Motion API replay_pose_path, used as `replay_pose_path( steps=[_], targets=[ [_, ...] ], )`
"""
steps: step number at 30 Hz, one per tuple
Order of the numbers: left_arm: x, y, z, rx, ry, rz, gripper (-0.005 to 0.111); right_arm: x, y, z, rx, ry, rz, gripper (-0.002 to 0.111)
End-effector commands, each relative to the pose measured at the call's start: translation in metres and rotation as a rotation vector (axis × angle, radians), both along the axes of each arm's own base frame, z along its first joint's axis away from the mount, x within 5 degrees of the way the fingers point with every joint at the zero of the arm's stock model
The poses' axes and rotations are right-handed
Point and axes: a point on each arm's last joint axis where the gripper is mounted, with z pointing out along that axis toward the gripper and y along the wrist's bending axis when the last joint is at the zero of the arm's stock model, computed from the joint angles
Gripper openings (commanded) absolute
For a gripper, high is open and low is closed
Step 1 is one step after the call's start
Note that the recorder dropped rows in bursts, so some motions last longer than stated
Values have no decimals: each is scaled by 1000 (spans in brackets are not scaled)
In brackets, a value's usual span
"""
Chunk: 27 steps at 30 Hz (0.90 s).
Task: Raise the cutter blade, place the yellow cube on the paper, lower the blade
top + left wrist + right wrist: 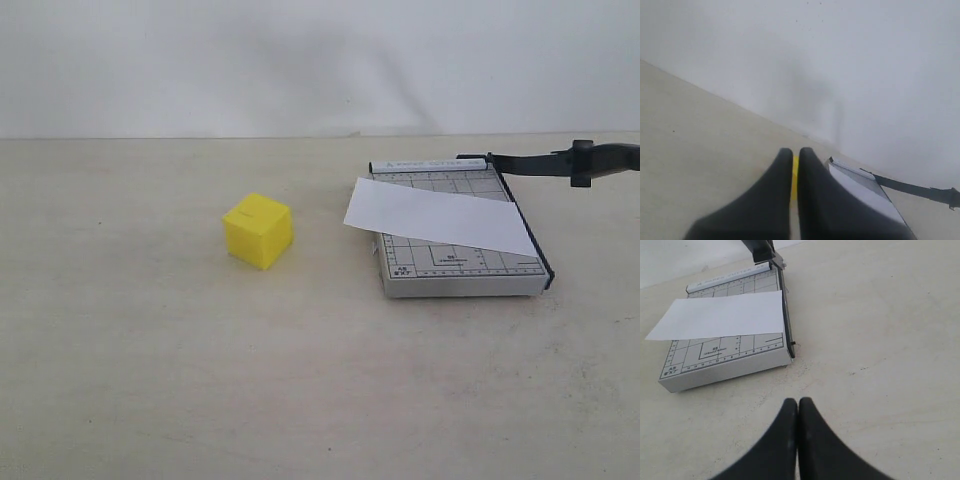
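So the left gripper is hanging over the table with its fingers pinched almost together. It's gripping nothing, there's just a thin sliver of yellow peeking through the gap from behind.

The yellow cube is sitting on the bare tabletop, well to the left of the grey cutter board and not touching it. The paper is lying flat and a bit crooked across the board, with its left corner hanging over the board's left edge.

The cutter blade is standing lifted off the board, hinged at the far right corner and pointing out to the right.

The right gripper is hovering near the board's front right corner, fingers pressed fully together and empty.
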Motion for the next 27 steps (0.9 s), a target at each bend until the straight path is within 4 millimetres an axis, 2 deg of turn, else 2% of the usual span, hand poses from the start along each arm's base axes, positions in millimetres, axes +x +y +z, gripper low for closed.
replay_pose_path(
  steps=[1, 5, 9, 12, 15, 17, 21, 24, 27],
  targets=[
    [4, 7, 27, 8, -116, 90, 5, 0, -1, 0, 3, -9, -12, 0],
    [23, 4, 56, 179, -84, 87, 5, 0, -1, 0, 3, -9, -12, 0],
    [62, -4, 77, 419, -7, 59, 5, 0, -1, 0, 4, -7, -10, 0],
    [100, -12, 83, 453, 74, 33, 5, 0, 0, 0, 5, 0, -6, 0],
    [136, -29, 79, 468, 118, -22, 5, -1, 1, -2, 13, 24, 10, 0],
    [155, -49, 74, 398, 135, -75, 5, -2, 2, -4, 17, 39, 19, 0],
    [178, -103, 58, 172, 170, -189, 5, -6, -1, -14, -20, 33, -4, 0],
    [189, -150, 40, 185, 196, -304, 5, -4, -4, -11, -73, -2, -5, 0],
    [185, -195, 25, 306, 195, -472, 5, -4, -5, -10, -80, -21, -17, 0]
  ],
)
